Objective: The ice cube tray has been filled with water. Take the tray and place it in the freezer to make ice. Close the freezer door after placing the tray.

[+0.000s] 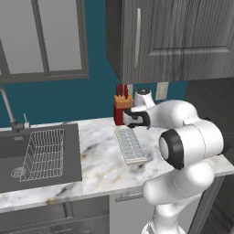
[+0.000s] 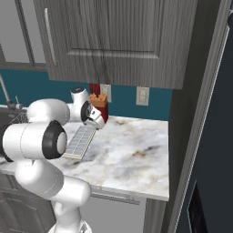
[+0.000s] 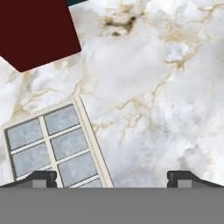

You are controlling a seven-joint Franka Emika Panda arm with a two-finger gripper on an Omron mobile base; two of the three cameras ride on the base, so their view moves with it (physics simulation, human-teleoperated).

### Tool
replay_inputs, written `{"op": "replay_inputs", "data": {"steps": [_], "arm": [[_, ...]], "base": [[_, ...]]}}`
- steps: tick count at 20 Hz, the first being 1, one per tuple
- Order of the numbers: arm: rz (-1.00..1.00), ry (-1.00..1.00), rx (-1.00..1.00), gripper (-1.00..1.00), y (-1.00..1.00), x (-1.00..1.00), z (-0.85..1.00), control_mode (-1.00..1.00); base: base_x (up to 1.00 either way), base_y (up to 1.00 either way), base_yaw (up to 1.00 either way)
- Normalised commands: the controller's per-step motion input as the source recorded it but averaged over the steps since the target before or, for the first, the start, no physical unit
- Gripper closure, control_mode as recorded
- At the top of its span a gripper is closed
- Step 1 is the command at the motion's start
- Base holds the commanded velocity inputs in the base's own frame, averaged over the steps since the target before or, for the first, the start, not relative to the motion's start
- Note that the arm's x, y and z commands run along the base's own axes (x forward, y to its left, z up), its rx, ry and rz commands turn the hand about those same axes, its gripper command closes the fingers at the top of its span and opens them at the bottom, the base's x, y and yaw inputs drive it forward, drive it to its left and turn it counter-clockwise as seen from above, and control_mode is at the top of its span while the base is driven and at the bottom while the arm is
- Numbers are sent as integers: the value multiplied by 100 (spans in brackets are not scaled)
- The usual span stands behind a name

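The ice cube tray (image 1: 131,145) lies flat on the marble counter (image 1: 98,160), a pale grid of small square cells; it is also seen as the tray (image 2: 81,141) in the right base view. My gripper (image 1: 127,121) hangs above the tray's far end, close to the knife block. In the hand view the gripper (image 3: 113,177) is open, its fingertips (image 3: 41,177) wide apart with nothing between them, and the tray's corner (image 3: 57,144) sits under the left tip. A slate-blue fridge face (image 2: 214,136) with a small black panel stands at the right; the freezer's inside is out of view.
A red knife block (image 1: 121,107) stands against the wall just behind the tray. A sink with a wire dish rack (image 1: 43,153) and a faucet (image 1: 7,107) lies to the left. Grey wood cabinets (image 1: 173,36) hang overhead. Bare marble spreads right of the tray.
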Motion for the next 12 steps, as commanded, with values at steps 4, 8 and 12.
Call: {"op": "replay_inputs", "data": {"steps": [4, 8, 12], "arm": [[-4, 0, 0, -100, -6, 23, -14, -100], [-5, 0, 0, -100, -7, 24, -12, -100], [-5, 0, 0, -100, -2, 25, -13, -100]], "base": [[0, 0, 0], [0, 0, 0], [0, 0, 0]]}}
